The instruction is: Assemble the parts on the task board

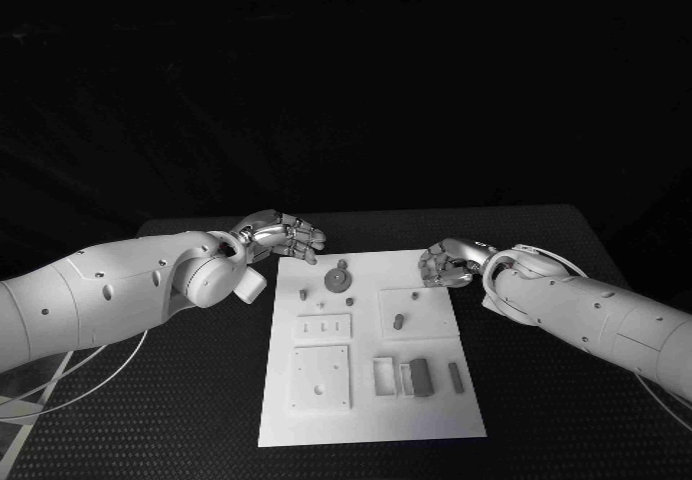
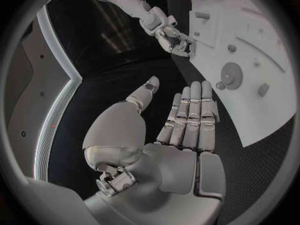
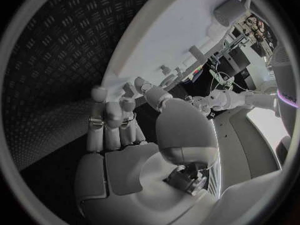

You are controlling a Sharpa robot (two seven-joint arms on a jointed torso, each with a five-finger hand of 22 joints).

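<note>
- Your left hand hovers just off the task board's far left corner, fingers slightly bent and close together, holding nothing.
- The task board lies mid-table; a gear-shaped part rests near its far edge, more parts lower down.
- Your right hand sits at the board's far right edge, fingers curled inward, apparently empty.

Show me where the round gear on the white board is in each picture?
Head view: the gear lies near the task board's far edge, between the two hands.
Left wrist view: the gear lies on the board beyond the left hand's fingertips.
Right wrist view: I cannot pick the gear out on the board.
Shared landmark: the white task board itself, on the black table.
</note>
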